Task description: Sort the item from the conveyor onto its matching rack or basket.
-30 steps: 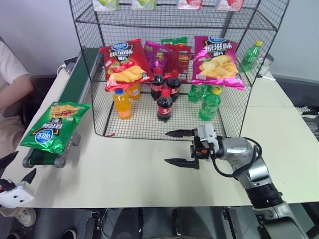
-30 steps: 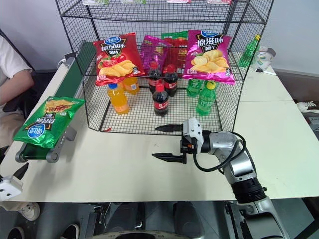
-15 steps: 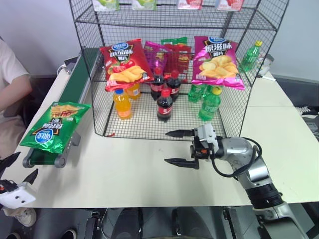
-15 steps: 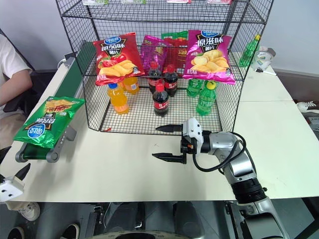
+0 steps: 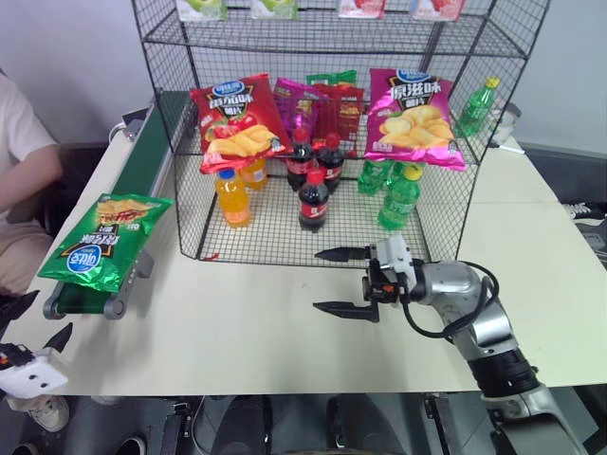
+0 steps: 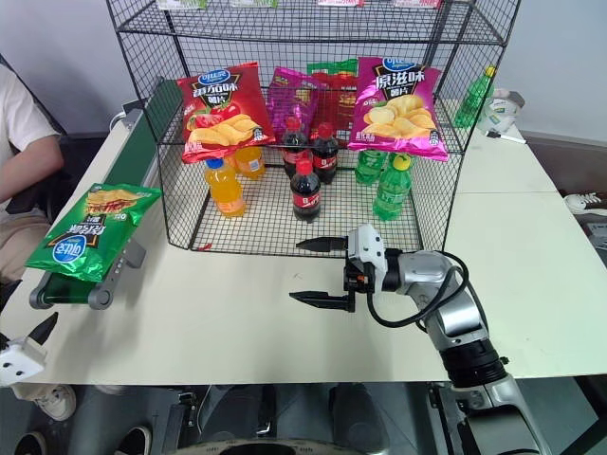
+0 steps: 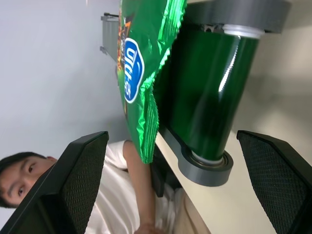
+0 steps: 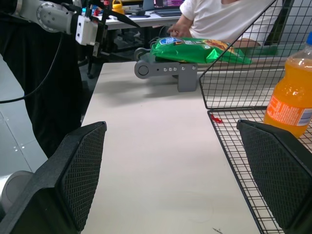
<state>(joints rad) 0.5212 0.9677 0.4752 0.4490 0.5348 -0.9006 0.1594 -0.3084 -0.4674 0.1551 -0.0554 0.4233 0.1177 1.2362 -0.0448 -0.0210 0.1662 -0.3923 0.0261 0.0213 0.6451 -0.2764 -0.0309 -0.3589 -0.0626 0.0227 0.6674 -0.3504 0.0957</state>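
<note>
The green crisp bag (image 5: 102,238) waits at the conveyor's (image 5: 140,169) near end, so both grippers, left (image 5: 30,325) and right (image 5: 341,280), stay spread wide.

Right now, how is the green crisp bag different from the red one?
The green crisp bag lies flat at the near end of the conveyor, outside the rack; the red crisp bag sits inside the rack, propped above the orange drink bottles. Both carry a blue oval logo.

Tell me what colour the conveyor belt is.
Dark green; the conveyor belt shows best in the left wrist view.
</note>
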